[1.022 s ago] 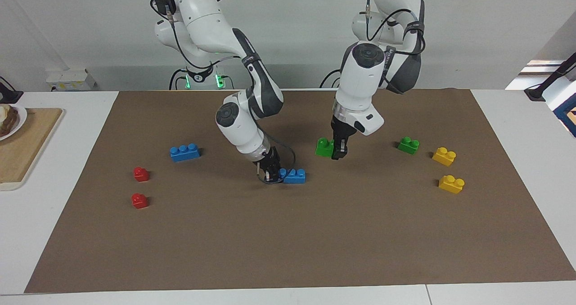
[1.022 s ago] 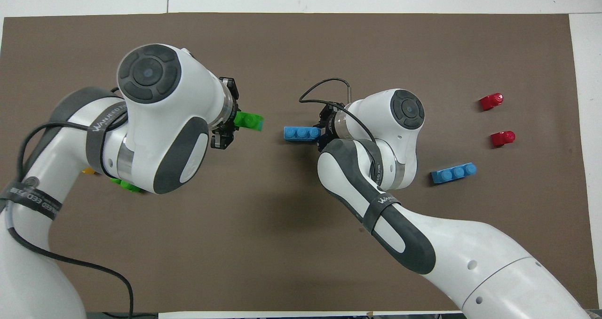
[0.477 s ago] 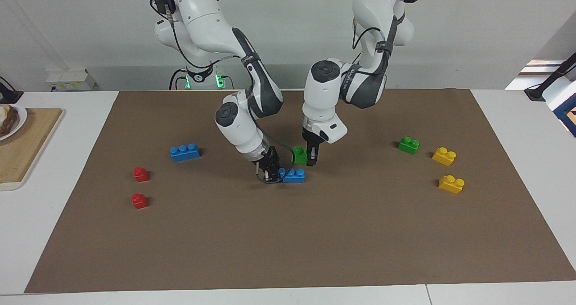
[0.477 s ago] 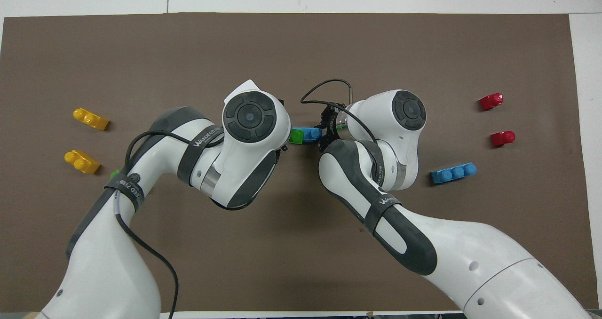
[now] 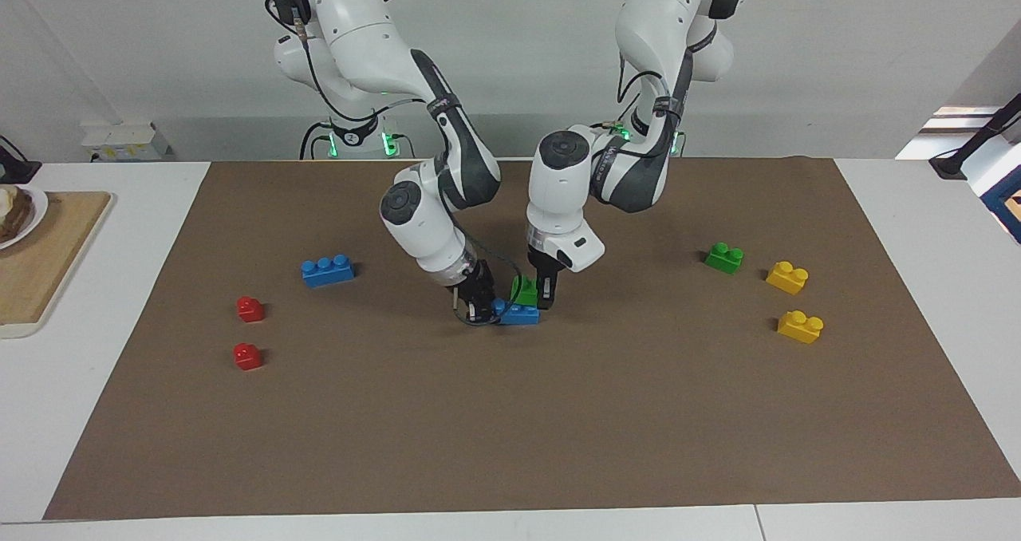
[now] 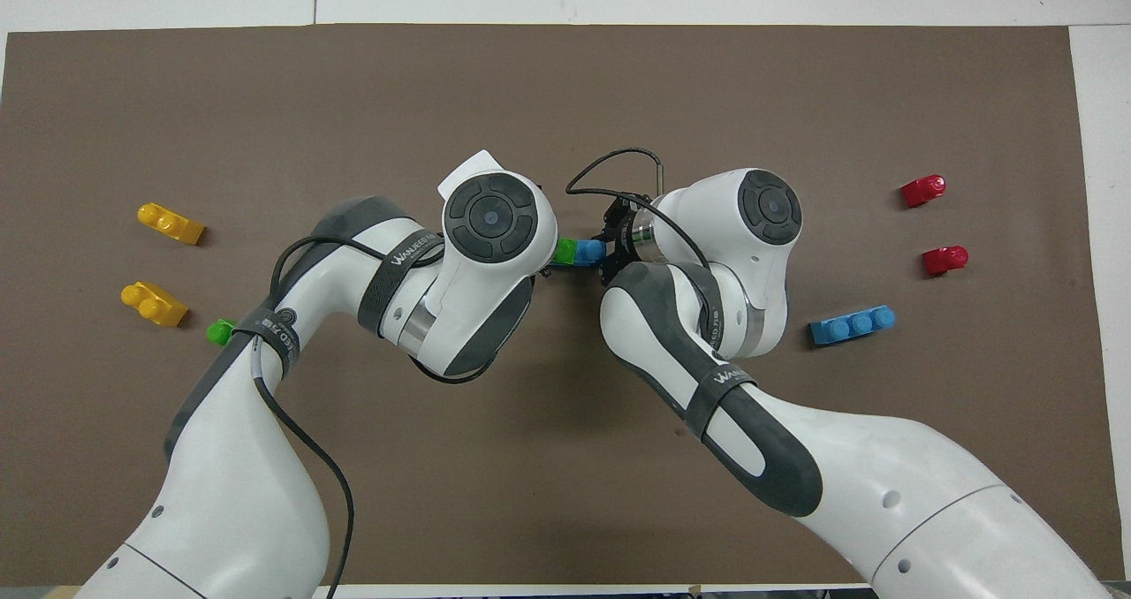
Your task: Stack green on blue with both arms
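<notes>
Green brick (image 5: 524, 291) clamped in my left gripper (image 5: 544, 296), right gripper (image 5: 477, 309) pinning the blue brick (image 5: 518, 313): line studs up, press straight down.

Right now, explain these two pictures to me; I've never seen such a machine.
Two white robot arms work at a table with a brown mat. One picture faces them from across the table; the other looks down from above their end. The right pincer grips a blue brick lying on the mat. The left pincer holds a green brick on top of it. Another blue brick, another green brick, two yellow bricks and two red bricks lie loose.
</notes>
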